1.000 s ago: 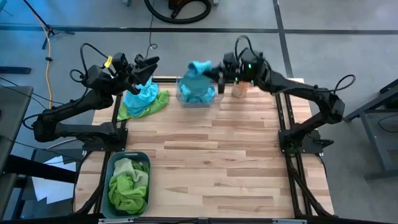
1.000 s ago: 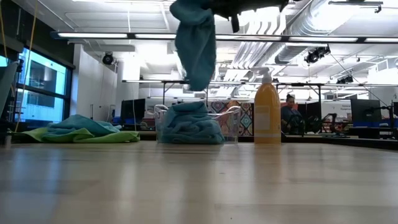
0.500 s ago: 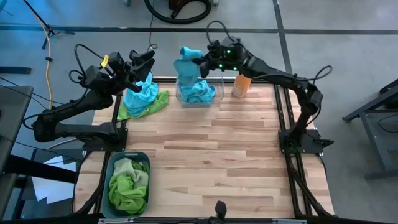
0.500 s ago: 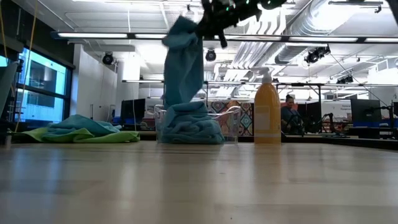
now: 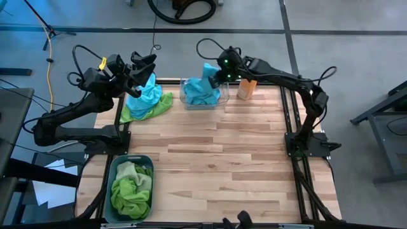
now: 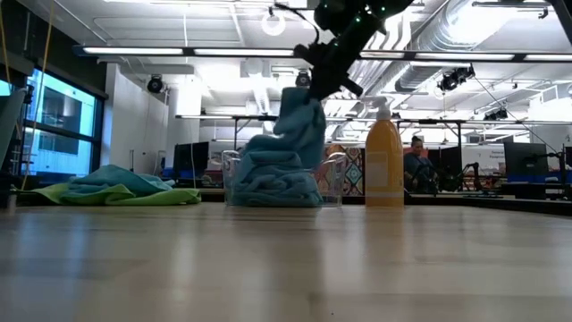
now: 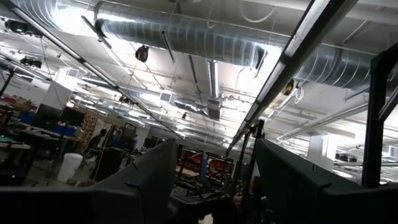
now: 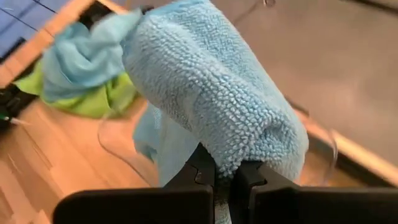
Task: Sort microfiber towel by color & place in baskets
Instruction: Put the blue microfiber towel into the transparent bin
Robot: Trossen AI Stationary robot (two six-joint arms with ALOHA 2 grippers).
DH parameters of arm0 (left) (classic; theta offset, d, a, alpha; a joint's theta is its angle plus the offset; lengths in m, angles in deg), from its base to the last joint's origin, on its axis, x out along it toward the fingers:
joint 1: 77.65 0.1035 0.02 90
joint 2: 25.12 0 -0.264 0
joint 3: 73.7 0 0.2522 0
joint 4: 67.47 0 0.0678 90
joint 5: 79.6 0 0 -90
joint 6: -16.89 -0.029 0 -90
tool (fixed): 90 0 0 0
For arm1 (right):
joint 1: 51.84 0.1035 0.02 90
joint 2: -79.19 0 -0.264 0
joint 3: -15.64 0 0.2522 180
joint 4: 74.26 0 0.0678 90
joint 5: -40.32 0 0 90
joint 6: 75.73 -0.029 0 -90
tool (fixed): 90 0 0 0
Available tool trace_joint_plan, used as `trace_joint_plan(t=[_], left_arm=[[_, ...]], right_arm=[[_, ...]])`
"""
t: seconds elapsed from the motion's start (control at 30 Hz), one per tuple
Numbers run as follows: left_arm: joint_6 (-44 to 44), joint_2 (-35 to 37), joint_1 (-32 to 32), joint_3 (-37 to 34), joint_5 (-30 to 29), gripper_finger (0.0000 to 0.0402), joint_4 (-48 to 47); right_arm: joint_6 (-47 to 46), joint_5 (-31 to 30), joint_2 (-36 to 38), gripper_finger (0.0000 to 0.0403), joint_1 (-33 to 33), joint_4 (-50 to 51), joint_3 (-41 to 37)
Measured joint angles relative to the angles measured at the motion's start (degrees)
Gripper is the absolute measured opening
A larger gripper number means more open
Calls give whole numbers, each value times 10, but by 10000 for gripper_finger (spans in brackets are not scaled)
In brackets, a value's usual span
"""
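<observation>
One fluffy turquoise towel (image 8: pixel 214 106) in the right gripper's (image 8: pixel 224 177) pinch.

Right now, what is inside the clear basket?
The clear basket holds blue towels; the right gripper lowers another blue towel in. Its bottom is covered.

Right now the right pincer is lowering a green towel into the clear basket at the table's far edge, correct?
Not quite: the towel in the right pincer is turquoise blue, not green, as the right wrist view shows. The rest holds: it hangs into the clear basket at the table's far edge.
</observation>
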Motion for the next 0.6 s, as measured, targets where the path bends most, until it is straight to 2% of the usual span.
trace_joint_plan(t=[0.3, 0.6], left_arm=[[1, 0, 0, 0, 0, 209, -21], [1, 0, 0, 0, 0, 209, -33]], right_arm=[[-101, 38, -37, 0, -1, 14, 16], [-101, 47, -151, 0, 11, 49, 134]])
